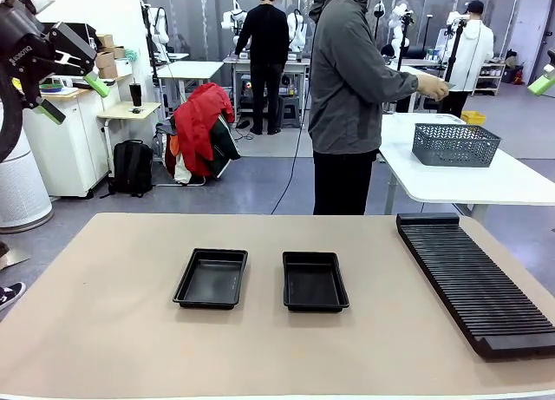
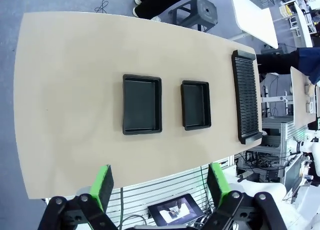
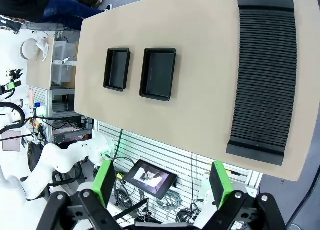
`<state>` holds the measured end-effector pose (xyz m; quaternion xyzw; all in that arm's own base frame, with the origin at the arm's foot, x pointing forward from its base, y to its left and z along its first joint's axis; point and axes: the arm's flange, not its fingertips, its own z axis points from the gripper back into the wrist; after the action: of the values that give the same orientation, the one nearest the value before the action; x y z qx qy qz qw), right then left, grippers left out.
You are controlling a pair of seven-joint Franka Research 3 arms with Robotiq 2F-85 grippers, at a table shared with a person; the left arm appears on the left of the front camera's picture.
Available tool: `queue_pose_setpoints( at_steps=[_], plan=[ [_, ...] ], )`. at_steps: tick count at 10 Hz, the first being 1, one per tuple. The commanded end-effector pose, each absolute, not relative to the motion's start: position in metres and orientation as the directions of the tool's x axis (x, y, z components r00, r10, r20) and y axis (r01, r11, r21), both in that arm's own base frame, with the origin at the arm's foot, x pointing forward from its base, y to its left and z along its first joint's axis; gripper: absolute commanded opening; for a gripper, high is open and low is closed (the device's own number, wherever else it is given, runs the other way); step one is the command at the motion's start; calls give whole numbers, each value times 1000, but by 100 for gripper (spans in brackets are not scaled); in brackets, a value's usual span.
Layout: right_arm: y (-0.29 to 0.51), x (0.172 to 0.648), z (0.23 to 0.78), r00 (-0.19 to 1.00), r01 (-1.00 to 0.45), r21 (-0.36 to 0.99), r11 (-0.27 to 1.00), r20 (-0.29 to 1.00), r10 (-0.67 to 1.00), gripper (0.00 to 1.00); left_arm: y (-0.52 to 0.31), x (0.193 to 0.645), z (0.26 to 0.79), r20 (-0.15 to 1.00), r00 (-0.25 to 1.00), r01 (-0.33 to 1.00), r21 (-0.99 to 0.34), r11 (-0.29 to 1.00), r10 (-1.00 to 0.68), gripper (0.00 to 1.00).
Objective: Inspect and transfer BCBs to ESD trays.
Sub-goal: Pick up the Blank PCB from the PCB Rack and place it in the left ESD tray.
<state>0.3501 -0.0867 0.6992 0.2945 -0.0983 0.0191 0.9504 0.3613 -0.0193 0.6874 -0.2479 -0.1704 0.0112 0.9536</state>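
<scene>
Black plastic left tray (image 1: 211,278) and right tray (image 1: 315,281), shallow, rectangular, flare-rimmed, lie side by side mid-table on the smooth tan tabletop (image 1: 104,313); my left gripper (image 2: 160,179) and right gripper (image 3: 162,181) hover, both spread wide, empty.

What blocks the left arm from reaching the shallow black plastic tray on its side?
Probably nothing, so yes: the left gripper hangs open above the beige table, and that tray lies empty, uncovered.
</scene>
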Motion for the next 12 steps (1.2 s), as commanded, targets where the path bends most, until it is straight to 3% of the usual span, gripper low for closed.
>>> queue_pose_setpoints(
  at_steps=[1,12],
  plan=[
    [-88,349,699,980,-93,558,824,199,-24,100,-20,361,688,326,942,86,-452,888,75,100],
    [-92,357,713,969,-167,520,838,245,42,100,-20,361,688,321,942,66,-469,880,100,100]
  ],
)
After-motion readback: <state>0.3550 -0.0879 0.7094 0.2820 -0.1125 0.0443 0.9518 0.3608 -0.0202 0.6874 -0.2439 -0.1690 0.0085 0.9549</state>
